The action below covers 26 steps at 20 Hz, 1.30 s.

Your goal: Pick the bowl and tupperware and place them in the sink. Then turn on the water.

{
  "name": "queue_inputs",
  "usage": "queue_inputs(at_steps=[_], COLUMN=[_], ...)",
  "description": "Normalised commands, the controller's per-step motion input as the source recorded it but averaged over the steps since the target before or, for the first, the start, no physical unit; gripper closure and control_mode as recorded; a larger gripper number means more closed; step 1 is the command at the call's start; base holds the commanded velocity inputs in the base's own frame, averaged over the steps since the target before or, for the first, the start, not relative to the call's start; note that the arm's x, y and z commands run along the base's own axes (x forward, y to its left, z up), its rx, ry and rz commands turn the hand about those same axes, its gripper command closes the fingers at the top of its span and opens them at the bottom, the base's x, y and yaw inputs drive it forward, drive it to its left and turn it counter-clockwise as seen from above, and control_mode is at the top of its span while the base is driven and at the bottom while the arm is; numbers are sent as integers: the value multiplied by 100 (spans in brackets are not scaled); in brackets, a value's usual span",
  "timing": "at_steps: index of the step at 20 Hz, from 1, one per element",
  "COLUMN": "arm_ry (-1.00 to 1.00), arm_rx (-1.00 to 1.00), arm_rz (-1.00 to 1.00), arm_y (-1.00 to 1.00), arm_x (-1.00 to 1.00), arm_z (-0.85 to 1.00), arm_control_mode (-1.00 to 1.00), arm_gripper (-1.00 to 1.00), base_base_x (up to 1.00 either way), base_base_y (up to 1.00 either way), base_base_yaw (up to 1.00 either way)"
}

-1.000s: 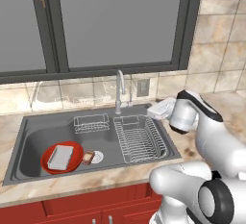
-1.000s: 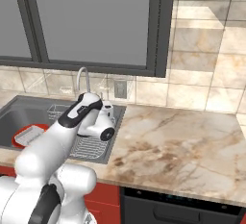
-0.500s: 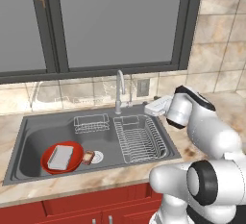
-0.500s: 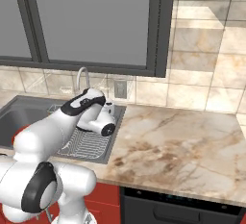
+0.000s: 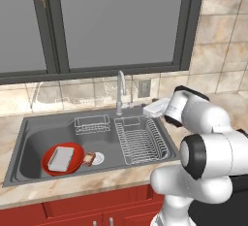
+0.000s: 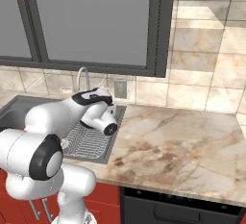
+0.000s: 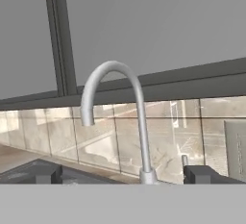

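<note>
The red bowl [image 5: 48,164] lies in the left part of the sink [image 5: 34,134], with the grey tupperware [image 5: 61,157] resting inside it. The curved chrome faucet [image 5: 120,90] stands at the sink's back rim, and no water is in view at its spout [image 7: 87,118]. My gripper [image 5: 147,109] hovers just right of the faucet base, over the back of the drainboard, open and empty. In the hand view its fingertips [image 7: 201,174] stand wide apart, with the faucet [image 7: 140,122] straight ahead between them.
A small wire rack [image 5: 91,123] sits at the back of the basin, and a dish rack [image 5: 138,140] covers the drainboard. A small brown item and a white drain strainer lie beside the bowl. Marble counter [image 6: 173,146] spreads to the right. A wall outlet [image 5: 144,88] and window are behind the faucet.
The hand has shifted slightly left toward the faucet while the arm's elbow folded closer to the base. The jaws stayed open; bowl and tupperware have not moved.
</note>
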Motion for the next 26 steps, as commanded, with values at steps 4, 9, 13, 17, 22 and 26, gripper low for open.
queue_inputs(at_steps=[4, 9, 13, 17, 22, 26], arm_ry=[0, -1, -1, 0, 0, -2], arm_rx=[0, 0, 0, 0, 0, 0], arm_rz=[0, 0, -4, -7, -9, -8], arm_y=[0, 0, 2, 5, 10, 17], arm_x=[12, 10, 12, 9, 17, 12], arm_z=[-29, -8, 0, 0, 0, 0], arm_control_mode=[-100, -100, -100, -100, -100, -100], arm_gripper=[-100, -100, -100, -100, -100, -100], base_base_x=[0, 0, 0, 0, 0, 0], base_base_y=[0, 0, 0, 0, 0, 0], base_base_yaw=[0, 0, 0, 0, 0, 0])
